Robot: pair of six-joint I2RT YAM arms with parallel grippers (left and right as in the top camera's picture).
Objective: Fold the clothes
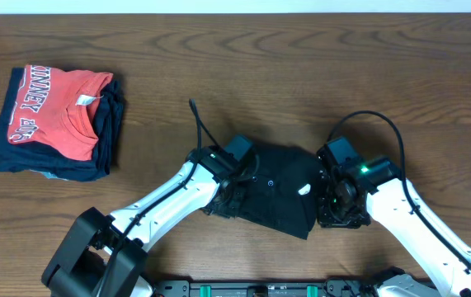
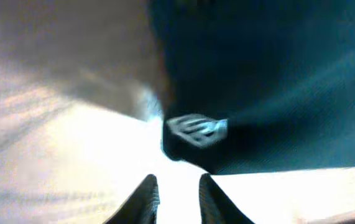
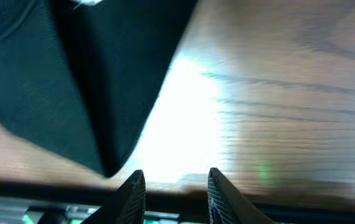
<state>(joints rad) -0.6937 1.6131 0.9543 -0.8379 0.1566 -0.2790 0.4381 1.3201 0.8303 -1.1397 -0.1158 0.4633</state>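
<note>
- the black t-shirt (image 1: 276, 186) lies as a compact, partly folded bundle on the counter (image 1: 301, 58), toward 6 o'clock from the middle. its white neck tag (image 1: 304, 190) shows near its 3 o'clock side.
- the left jaws sit at the shirt's 9 o'clock edge and the right jaws at its 3 o'clock edge. in both wrist views (the left one blurred) each pair stands a little apart with nothing between, and the cloth lies just ahead.
- the step in hand looks like mid-fold, between grasps: the cloth is gathered but its outline is uneven.
- the next move likely calls for each pair to close on a cloth edge low to the counter, then lift and lay it over evenly without dragging the bundle.
- count: one black t-shirt, and one red t-shirt (image 1: 54, 111) on a navy pile (image 1: 107, 161) at 10 o'clock, whose pieces cannot be counted. there are two sets of jaws.
</note>
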